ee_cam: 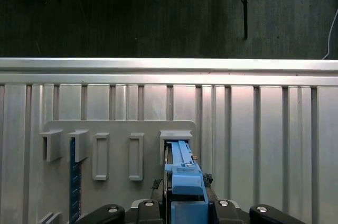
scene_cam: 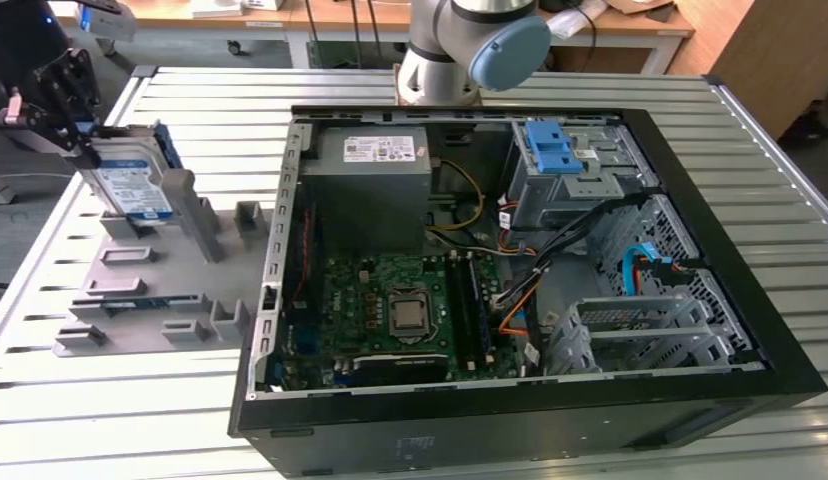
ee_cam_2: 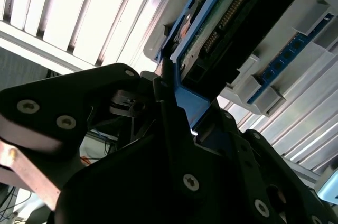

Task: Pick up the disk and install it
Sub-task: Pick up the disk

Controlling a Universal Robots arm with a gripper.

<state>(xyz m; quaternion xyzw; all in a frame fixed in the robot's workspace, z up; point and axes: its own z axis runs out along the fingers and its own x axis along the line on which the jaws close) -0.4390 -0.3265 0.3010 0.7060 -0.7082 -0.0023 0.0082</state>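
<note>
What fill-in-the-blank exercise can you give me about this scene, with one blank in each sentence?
1. The disk stands on its edge in a grey holder, framed by a ____ carrier bracket.
2. The gripper is at the disk, to the exterior view's ____ of the computer case.
3. The disk is not yet installed: it is outside, not ____, the computer case.

Missing words: blue; left; inside.

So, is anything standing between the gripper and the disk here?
Nothing visible does. The gripper is at the disk, jaws closed on its blue carrier edge in the second wrist view, while the disk stands on edge in the grey holder.
</note>
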